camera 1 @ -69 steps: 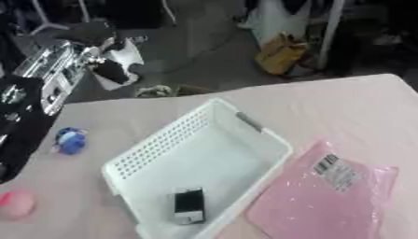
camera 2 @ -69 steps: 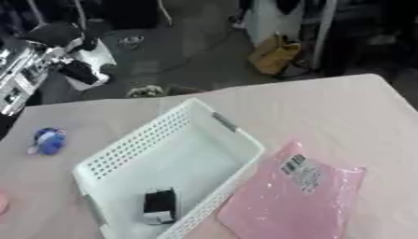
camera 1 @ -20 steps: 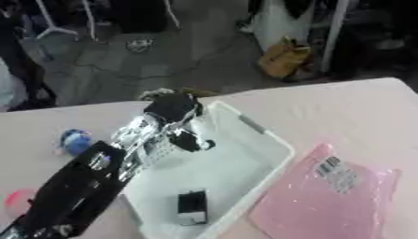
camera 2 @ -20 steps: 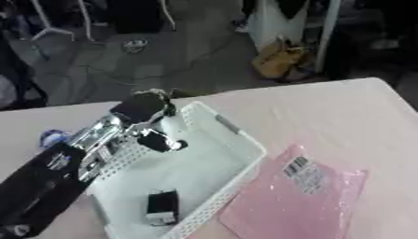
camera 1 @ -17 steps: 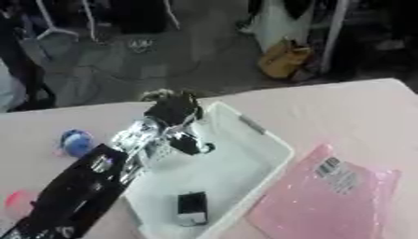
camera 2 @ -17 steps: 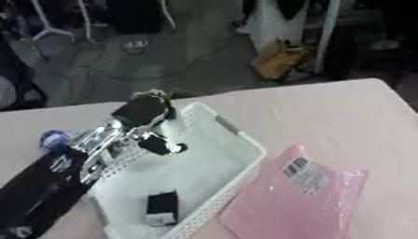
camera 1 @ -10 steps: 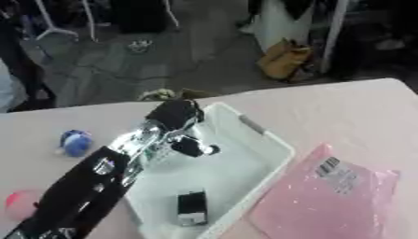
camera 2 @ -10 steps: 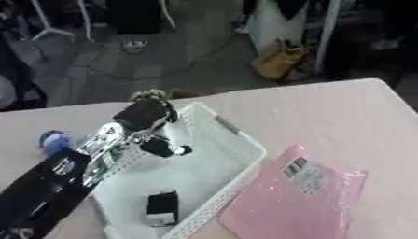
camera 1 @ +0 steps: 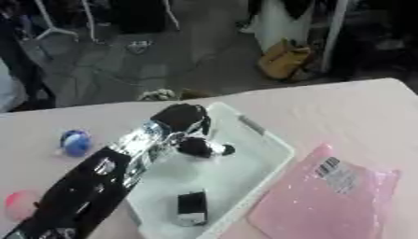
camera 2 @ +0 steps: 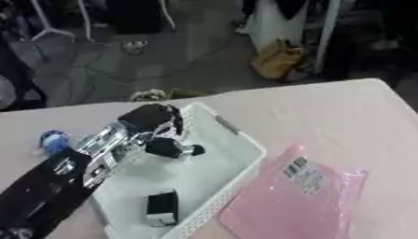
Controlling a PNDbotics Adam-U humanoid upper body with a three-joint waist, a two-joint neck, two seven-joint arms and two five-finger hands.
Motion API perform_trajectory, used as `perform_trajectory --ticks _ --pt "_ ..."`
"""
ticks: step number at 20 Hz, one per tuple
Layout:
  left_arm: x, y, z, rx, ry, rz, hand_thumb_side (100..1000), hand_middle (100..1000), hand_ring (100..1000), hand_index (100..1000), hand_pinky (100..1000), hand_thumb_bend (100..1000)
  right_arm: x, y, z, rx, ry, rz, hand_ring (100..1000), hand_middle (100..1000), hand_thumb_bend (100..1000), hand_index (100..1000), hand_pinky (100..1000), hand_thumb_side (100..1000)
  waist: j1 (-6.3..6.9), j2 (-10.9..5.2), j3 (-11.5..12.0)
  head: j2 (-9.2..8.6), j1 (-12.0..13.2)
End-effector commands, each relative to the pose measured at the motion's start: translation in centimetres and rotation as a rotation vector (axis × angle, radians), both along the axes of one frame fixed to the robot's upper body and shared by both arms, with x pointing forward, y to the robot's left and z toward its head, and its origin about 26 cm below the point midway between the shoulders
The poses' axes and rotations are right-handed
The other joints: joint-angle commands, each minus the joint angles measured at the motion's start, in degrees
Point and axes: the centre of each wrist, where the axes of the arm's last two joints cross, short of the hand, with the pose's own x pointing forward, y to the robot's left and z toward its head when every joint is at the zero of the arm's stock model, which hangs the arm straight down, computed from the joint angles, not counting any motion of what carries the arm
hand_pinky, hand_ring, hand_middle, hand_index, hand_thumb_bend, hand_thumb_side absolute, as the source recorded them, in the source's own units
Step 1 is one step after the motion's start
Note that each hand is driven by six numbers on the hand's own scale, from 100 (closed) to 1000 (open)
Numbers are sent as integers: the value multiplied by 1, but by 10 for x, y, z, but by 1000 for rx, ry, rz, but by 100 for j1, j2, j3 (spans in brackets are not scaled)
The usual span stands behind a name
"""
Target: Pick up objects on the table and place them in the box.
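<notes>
Box [camera 1: 269,144], white and perforated along its walls, sits askew in the middle of your pink table [camera 1: 343,105], and it is the only one of its kind there. You have one hand in view: your left hand [camera 1: 186,135], coming in on its black and silver arm [camera 1: 90,186] from the lower left corner, hangs over the far end of the box with its fingers curled downward. A small dark rounded piece with a pale tip [camera 1: 214,148] shows just under those fingers (whether it belongs to the hand or is something you hold cannot be told from either eye). So count the hand as curled, and its contents as unknown. Inside the box, near its closer end, lies one small black block [camera 1: 192,208], flat on the floor of the box and well apart from the hand. Outside the box you have three things left on the table: one blue and white ball [camera 1: 75,142] to the left, beyond your arm; one pink rounded thing [camera 1: 18,204] near the left edge, closer to you; and one flat pink bag with a barcode label [camera 1: 326,196] lying just beside the right wall of the box. Your right hand shows in neither eye view.
</notes>
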Motion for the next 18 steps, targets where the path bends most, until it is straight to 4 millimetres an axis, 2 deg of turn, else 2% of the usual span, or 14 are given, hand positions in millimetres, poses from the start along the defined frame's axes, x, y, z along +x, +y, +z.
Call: perform_trajectory --ticks 1,2,3,8,13,17,18 --pt "-3 5 27 11 4 -13 1000 1000 1000 1000 946 747 -4 0 9 -23 -25 7 844 750 100 716 796 1000 -59 -88 17 -31 -9" --pt "-4 4 30 15 16 -17 1000 1000 1000 1000 946 747 -4 0 9 -23 -24 7 844 750 100 716 796 1000 -56 -90 20 -32 -7" --pt "-5 4 32 19 26 -20 1000 1000 1000 1000 1000 752 -4 0 9 -24 -24 7 844 750 100 716 796 1000 -55 -91 21 -32 -6" --pt "-8 2 38 47 113 -28 1000 1000 1000 1000 1000 793 -4 0 9 -25 -25 7 844 750 100 715 796 1000 -52 -102 16 -10 -6" --pt "-14 3 52 23 90 -32 1000 1000 1000 1000 1000 812 -4 -1 10 -29 -27 5 845 750 100 716 796 1000 -50 -122 7 31 3" --pt "-26 11 82 -46 -21 -40 1000 1000 1000 1000 1000 795 -5 -2 11 -35 -30 -1 844 751 100 718 796 1000 -36 -147 30 102 43" --pt "-32 14 95 -84 -74 -46 1000 1000 1000 1000 1000 712 -5 -3 11 -37 -30 -3 844 751 100 720 796 1000 -33 -156 48 119 43"
